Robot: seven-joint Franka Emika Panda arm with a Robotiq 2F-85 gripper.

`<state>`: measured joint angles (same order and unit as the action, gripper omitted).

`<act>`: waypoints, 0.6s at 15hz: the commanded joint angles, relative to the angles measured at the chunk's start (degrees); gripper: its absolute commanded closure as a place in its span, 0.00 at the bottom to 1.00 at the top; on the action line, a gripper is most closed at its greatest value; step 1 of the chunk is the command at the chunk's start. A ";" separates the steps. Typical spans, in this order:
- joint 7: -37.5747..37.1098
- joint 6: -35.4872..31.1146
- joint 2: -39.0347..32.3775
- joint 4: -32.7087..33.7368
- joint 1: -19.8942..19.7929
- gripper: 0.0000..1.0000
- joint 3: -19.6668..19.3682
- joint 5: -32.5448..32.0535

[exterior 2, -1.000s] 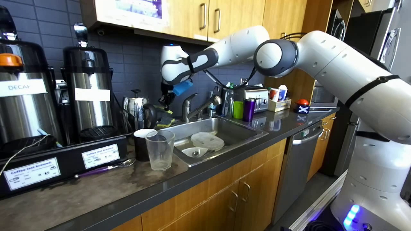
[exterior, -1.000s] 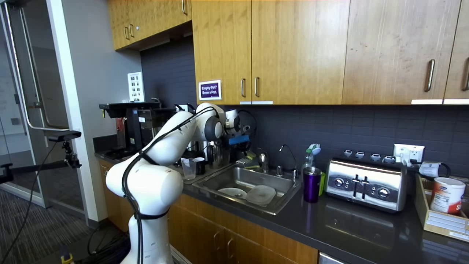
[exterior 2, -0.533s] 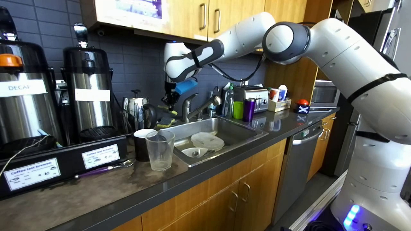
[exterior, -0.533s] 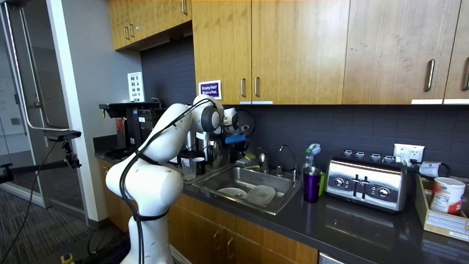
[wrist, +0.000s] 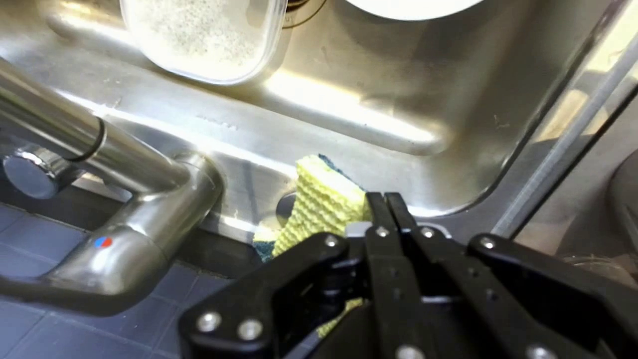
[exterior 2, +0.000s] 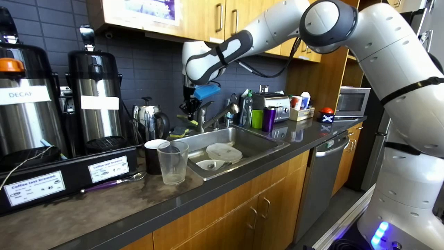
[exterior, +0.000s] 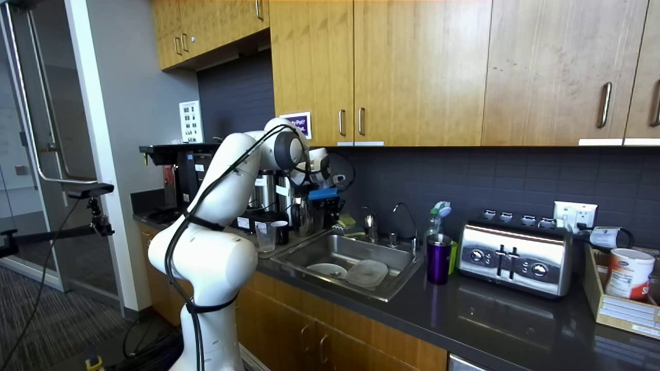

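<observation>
1. Moved since the earlier frames is the black two-finger gripper [wrist: 385, 197], which has been carried away from the dark tiled wall [exterior 2: 152, 62] and toward the stainless-steel sink [wrist: 408, 89]; the textured yellow sponge with dark green backing [wrist: 324, 204] has been carried along with it.
2. Jaws are closed, with almost no gap, and the sponge is judged to be pinched by them; the pinch itself is hidden.
3. This sponge is held over the rear rim of the sink, near a corner; the brushed-steel faucet [wrist: 144, 239] is mounted farther along the same rim.
4. Possibly the sponge could be lost, because only a small part of it seems to be gripped; it could then be dropped into the sink, where the translucent plastic tub [wrist: 204, 40] and the white dish [wrist: 413, 6] are laid.
5. If sideways motion were made along the sink, the faucet could be struck.
6. Compared with the earlier frame, no change is noticed in the dark green and yellow second sponge [exterior 2: 179, 132], left beside the sink's rear rim.
</observation>
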<state>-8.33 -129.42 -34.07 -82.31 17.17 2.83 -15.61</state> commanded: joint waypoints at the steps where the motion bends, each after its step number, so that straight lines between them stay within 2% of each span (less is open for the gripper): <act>1: -3.00 -1.92 7.08 -9.66 0.47 0.99 0.41 0.55; 9: -7.65 -3.19 16.15 -21.98 0.35 0.99 2.62 1.62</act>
<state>-14.04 -131.23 -23.88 -97.22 17.65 4.93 -15.07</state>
